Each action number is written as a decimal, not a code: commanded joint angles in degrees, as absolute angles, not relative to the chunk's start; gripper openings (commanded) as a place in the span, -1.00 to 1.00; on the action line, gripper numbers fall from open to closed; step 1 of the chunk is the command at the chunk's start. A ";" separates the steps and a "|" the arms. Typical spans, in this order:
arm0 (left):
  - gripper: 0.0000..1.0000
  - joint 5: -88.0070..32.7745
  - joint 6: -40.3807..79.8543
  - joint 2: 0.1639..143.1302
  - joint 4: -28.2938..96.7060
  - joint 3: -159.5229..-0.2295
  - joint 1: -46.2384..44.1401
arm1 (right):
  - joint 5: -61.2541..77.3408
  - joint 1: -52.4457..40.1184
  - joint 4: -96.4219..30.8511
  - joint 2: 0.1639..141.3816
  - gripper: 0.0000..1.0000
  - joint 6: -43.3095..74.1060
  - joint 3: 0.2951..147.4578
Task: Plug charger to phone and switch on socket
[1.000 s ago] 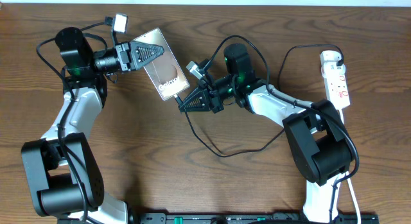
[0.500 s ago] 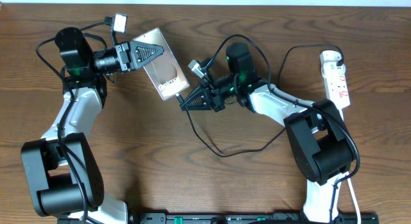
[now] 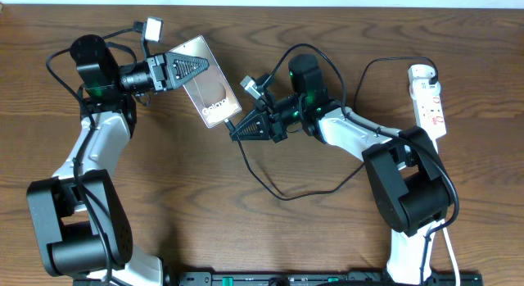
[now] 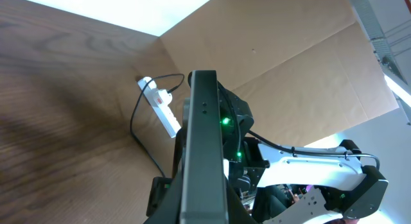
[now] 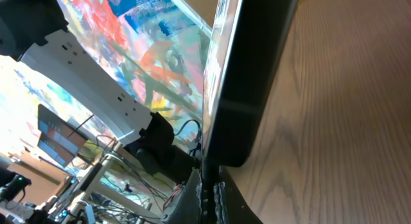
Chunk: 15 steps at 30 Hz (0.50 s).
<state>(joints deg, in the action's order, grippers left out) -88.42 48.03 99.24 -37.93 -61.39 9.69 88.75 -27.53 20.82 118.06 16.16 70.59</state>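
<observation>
My left gripper (image 3: 190, 67) is shut on the phone (image 3: 214, 96), gripping its far end; the phone lies tilted with its brown face and pale "Galaxy" strip up. It shows edge-on in the left wrist view (image 4: 204, 153) and in the right wrist view (image 5: 247, 83). My right gripper (image 3: 235, 132) is shut on the charger plug tip (image 5: 207, 180), which touches the phone's lower end. The charger cable (image 3: 278, 192) loops across the table to the socket (image 3: 429, 99) at the far right, also in the left wrist view (image 4: 159, 107).
The socket's white cord (image 3: 452, 245) runs down the right edge. The right arm's base (image 3: 409, 196) stands at the table's front edge. A dark bar (image 3: 270, 278) lines the table's front edge.
My right gripper with the plug tip has barely moved. The left arm and phone have not moved.
</observation>
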 commanded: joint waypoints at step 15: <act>-0.85 -90.02 44.18 99.18 -38.48 -61.91 7.84 | 89.06 -26.92 31.05 117.75 -0.98 25.10 70.72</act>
